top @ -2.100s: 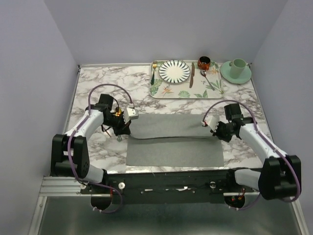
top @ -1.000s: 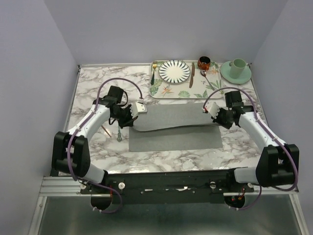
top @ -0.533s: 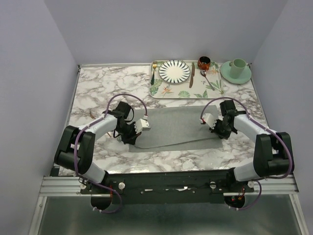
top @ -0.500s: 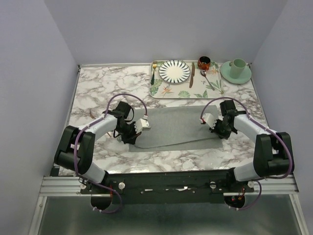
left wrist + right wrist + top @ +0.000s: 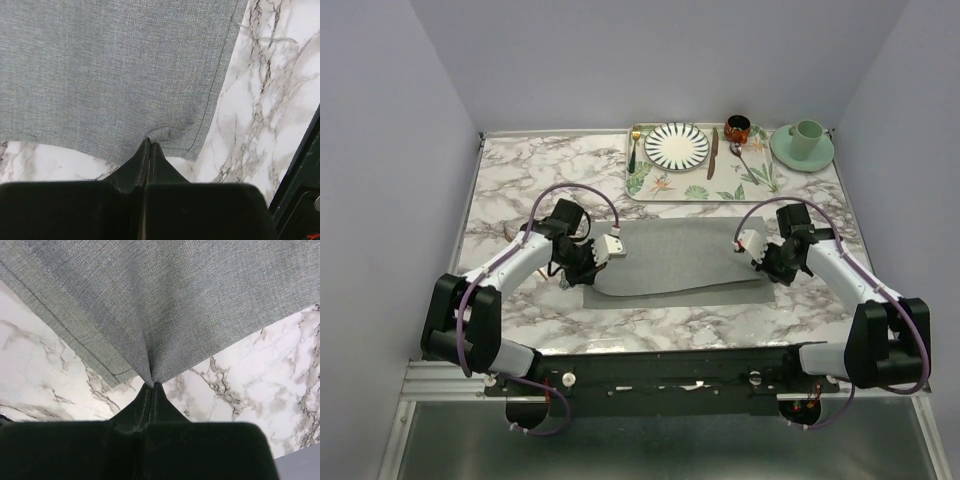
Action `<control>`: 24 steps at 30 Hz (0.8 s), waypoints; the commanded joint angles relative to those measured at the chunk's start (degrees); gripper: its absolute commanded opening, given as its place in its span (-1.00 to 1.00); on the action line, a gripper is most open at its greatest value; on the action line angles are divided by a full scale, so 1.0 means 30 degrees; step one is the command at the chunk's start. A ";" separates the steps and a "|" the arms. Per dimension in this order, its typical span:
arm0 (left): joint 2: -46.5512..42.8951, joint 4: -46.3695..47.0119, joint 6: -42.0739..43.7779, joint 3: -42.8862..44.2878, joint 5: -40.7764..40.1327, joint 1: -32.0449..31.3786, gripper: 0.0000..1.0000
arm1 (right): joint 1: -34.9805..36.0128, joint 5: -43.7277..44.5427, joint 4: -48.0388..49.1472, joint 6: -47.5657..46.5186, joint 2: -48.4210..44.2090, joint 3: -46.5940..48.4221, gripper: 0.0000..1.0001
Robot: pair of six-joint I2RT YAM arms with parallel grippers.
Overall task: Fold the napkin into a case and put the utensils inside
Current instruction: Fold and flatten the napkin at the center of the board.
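Observation:
The grey napkin [image 5: 680,255] lies doubled on the marble table, its upper layer's near edge sagging in a curve over the lower layer. My left gripper [image 5: 588,270] is shut on the napkin's left edge near a corner; the left wrist view shows the napkin [image 5: 110,65] pinched at the left gripper's [image 5: 149,143] tips. My right gripper [image 5: 767,265] is shut on the right edge, and in the right wrist view only the upper layer of napkin [image 5: 175,300] meets the right gripper [image 5: 153,385]. Beside the left gripper, a slim utensil end [image 5: 563,284] peeks out.
A leaf-patterned tray [image 5: 650,185] stands at the back with a striped plate [image 5: 677,145], a gold fork [image 5: 634,148] and a brown-handled knife [image 5: 713,152]. A small orange cup [image 5: 737,127] and a green cup on a saucer [image 5: 808,135] stand at the back right.
Over the last second both grippers drew the held napkin edge toward the near side, laying it over the lower layer. In the last half second they shifted only slightly.

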 commanded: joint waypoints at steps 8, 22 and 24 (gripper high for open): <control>-0.0766 -0.0245 0.1047 -0.1137 -0.0889 -0.0001 -1.00 | 0.0145 -0.0723 0.0304 0.0662 0.0758 -0.1425 -0.99; -0.0353 0.0172 0.0666 -0.1139 -0.0861 -0.0001 -0.98 | 0.0203 -0.0605 -0.0424 0.0809 0.0764 -0.0782 -0.99; -0.0880 -0.0298 0.0725 -0.0993 -0.0860 -0.0001 -1.00 | 0.0174 -0.0693 -0.0921 0.0750 0.0381 -0.0548 -0.99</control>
